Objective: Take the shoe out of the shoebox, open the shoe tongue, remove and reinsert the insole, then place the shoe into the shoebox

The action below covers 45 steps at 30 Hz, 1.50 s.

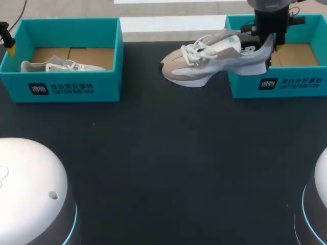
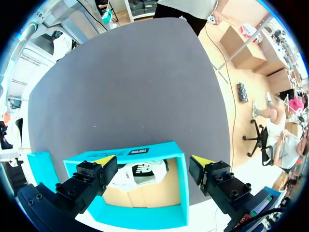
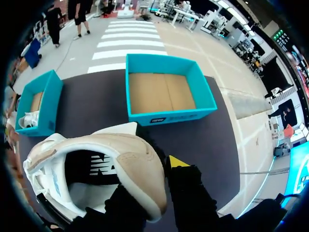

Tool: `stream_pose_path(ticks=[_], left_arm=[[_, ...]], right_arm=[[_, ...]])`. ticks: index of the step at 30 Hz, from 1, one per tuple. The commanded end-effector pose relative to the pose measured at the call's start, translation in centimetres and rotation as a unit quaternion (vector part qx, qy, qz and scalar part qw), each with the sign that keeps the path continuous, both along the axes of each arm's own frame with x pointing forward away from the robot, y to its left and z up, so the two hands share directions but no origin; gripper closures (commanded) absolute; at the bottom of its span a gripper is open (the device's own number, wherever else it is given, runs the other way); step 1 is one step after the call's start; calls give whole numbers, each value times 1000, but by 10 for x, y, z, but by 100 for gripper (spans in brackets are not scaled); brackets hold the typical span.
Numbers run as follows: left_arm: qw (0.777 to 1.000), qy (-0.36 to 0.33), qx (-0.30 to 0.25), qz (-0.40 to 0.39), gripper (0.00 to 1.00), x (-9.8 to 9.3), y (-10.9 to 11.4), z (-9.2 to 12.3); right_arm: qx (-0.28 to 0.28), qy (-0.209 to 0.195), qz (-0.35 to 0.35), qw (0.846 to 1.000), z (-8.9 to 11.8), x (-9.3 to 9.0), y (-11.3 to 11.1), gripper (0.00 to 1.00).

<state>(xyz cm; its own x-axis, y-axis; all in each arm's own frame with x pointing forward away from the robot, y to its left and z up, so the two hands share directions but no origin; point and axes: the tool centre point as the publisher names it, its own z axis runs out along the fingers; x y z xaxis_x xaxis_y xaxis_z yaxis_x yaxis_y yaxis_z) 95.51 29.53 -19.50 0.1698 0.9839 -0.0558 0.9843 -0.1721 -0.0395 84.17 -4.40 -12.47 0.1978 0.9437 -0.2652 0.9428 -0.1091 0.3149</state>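
A beige and white sneaker (image 1: 209, 58) hangs toe-left over the left wall of the right teal shoebox (image 1: 286, 84), its toe out above the dark table. My right gripper (image 1: 268, 38) is shut on its heel collar; in the right wrist view the heel (image 3: 130, 164) sits between the fingers, one yellow tip (image 3: 176, 162) outside it. The right shoebox (image 3: 164, 92) shows a bare cardboard floor. My left gripper (image 2: 153, 162) stands open above the left teal shoebox (image 2: 140, 152), with nothing between its fingers. A second sneaker (image 2: 137, 174) lies inside that box.
The left shoebox (image 1: 66, 87) with its sneaker (image 1: 56, 65) stands at the table's back left. The dark tabletop (image 1: 163, 163) stretches between and in front of the two boxes. My left gripper (image 1: 7, 43) shows at the far left edge.
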Motion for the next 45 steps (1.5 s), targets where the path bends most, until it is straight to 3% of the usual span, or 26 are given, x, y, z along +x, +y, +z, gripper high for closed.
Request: stream_pose_path(ticks=[1, 15, 20, 27, 45], left_arm=[[1000, -2, 1, 0, 0, -2, 0, 0], [1000, -2, 1, 0, 0, -2, 0, 0], [1000, -2, 1, 0, 0, -2, 0, 0], [1000, -2, 1, 0, 0, -2, 0, 0], [1000, -2, 1, 0, 0, -2, 0, 0]], right_arm=[[-2, 4, -9, 1000, -3, -6, 21, 100], [24, 24, -42, 999, -21, -62, 75, 100], [41, 28, -58, 997, -40, -90, 92, 100], [43, 27, -38, 998, -52, -121, 110, 100], [43, 27, -38, 998, -52, -121, 110, 100]])
